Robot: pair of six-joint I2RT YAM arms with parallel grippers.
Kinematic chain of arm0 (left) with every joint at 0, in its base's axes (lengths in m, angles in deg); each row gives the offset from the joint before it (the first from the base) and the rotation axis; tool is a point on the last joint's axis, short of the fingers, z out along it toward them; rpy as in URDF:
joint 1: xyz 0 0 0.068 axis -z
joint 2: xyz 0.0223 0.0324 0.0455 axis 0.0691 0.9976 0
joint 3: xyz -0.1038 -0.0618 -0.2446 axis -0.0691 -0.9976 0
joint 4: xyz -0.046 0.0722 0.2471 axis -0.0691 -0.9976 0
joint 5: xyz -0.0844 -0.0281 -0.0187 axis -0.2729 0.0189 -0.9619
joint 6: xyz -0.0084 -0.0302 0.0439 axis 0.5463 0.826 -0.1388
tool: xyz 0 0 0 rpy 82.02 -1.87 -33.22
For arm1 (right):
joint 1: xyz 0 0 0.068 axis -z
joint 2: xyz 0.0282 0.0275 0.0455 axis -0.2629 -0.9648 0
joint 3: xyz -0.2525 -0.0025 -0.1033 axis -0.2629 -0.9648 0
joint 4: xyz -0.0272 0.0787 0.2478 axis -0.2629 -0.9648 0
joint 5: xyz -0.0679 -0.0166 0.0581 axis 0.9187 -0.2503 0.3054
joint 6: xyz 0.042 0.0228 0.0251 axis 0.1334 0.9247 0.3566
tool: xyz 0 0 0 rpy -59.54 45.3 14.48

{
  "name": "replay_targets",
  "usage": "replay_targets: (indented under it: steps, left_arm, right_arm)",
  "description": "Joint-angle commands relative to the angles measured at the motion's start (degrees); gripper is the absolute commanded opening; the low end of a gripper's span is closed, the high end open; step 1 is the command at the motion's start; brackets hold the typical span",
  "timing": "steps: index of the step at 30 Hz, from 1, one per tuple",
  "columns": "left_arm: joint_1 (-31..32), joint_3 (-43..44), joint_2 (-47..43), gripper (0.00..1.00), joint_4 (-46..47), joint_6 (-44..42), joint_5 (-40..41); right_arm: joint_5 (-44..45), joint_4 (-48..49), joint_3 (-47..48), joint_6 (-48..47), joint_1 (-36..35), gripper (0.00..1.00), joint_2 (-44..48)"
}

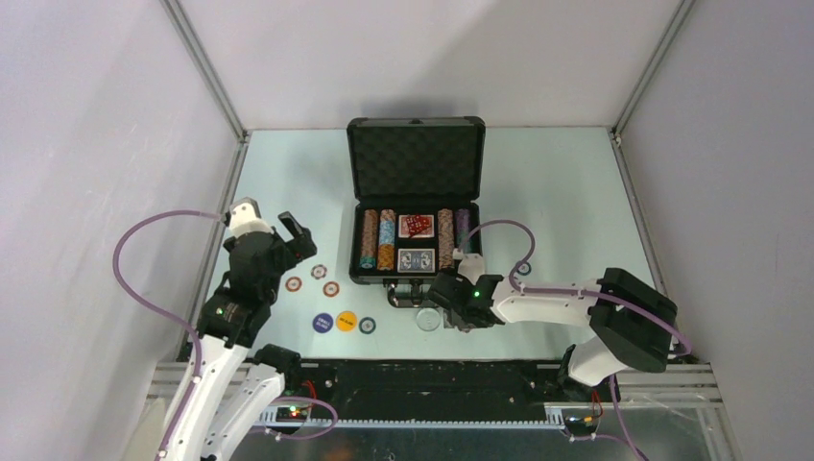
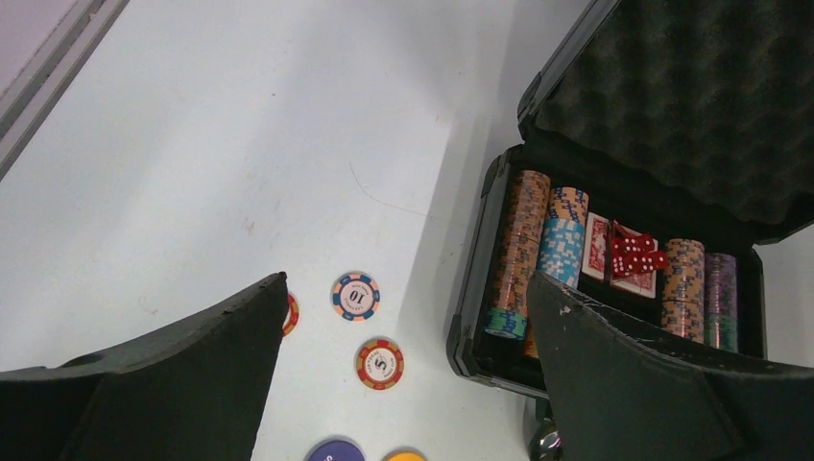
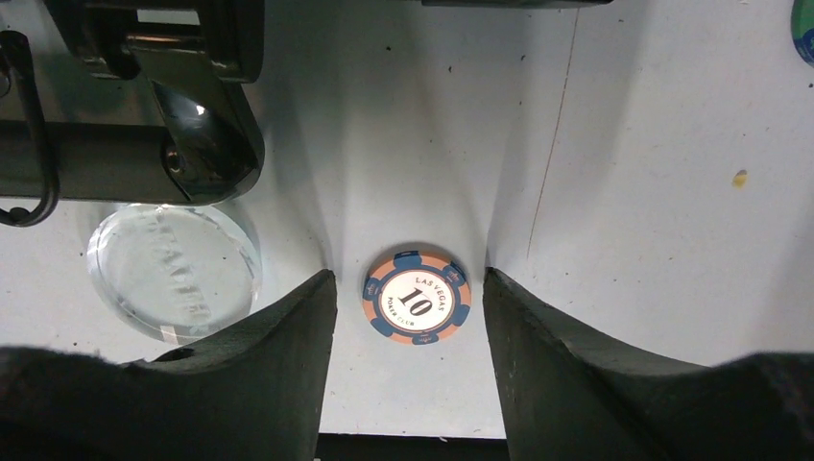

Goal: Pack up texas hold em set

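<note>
I have my right gripper (image 3: pixel 411 288) low over the pale table (image 3: pixel 653 192), jaws partly apart and straddling a round orange-and-blue striped poker chip marked 10 (image 3: pixel 416 298); a gap shows on each side, so nothing is gripped; a clear round plastic button (image 3: pixel 173 271) lies just beside it. The small black hard case (image 1: pixel 415 158) stands open mid-table, foam lid upright, holding chip rows, two card decks (image 1: pixel 416 259) and red dice (image 1: pixel 418 224); my left gripper (image 1: pixel 274 223) hovers wide open and empty near three loose striped chips (image 1: pixel 331 288) left of the case.
</note>
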Motion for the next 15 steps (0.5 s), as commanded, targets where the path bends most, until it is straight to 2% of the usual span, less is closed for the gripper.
replay_targets:
  steps: [1,7,15]
  left_arm:
    - [0.1,0.56,-0.47,0.98,0.5,0.09,0.39]
    - [0.16,0.58,-0.21,0.98,0.5,0.08,0.27]
    - [0.11,0.51,-0.25,0.98,0.45,-0.11,-0.04]
  right_arm:
    - [-4.45,-3.16,-2.31,1.71,-1.27,0.61,-3.88]
    - [-5.12,-4.12,-2.38,1.84,-2.02,0.5,-4.05]
    - [-4.86,-5.97,-2.38,2.28,-2.48,0.47,-3.41]
